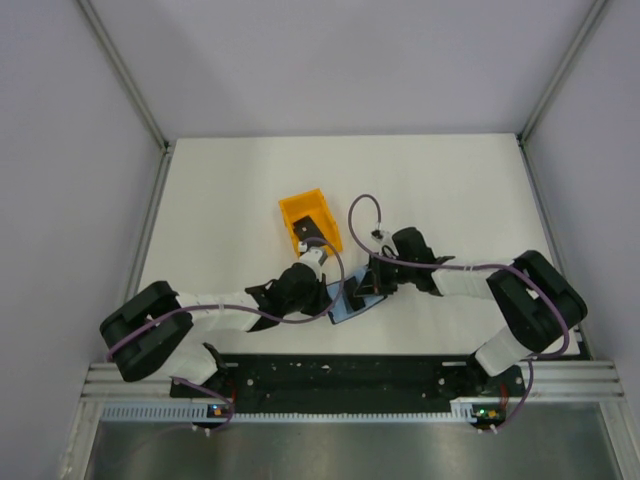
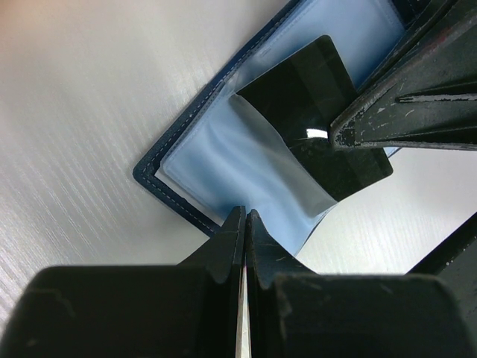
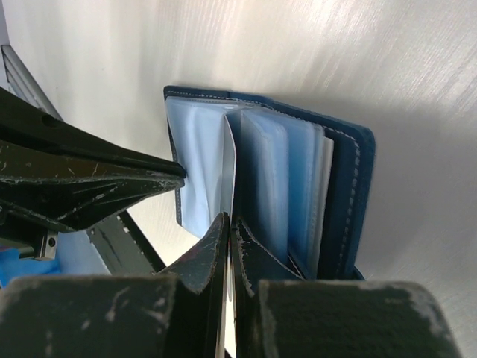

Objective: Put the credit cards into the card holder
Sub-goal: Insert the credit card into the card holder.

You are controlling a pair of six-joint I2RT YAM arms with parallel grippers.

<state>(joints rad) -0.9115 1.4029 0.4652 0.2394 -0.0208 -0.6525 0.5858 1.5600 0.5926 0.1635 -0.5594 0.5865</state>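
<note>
The navy card holder lies open on the table between both arms, its light blue sleeves facing up. A glossy black credit card sits partly inside a clear sleeve. My right gripper is shut on that card, which shows edge-on as a thin pale sheet beside the stacked sleeves. Its fingers lie over the card's right end. My left gripper is shut on the near edge of the card holder's blue sleeve. From above, both grippers meet over the holder.
An orange bin stands just behind the left gripper, with a dark thing inside it that I cannot identify. The left gripper's finger reaches in close beside the right gripper. Both cables loop above the wrists.
</note>
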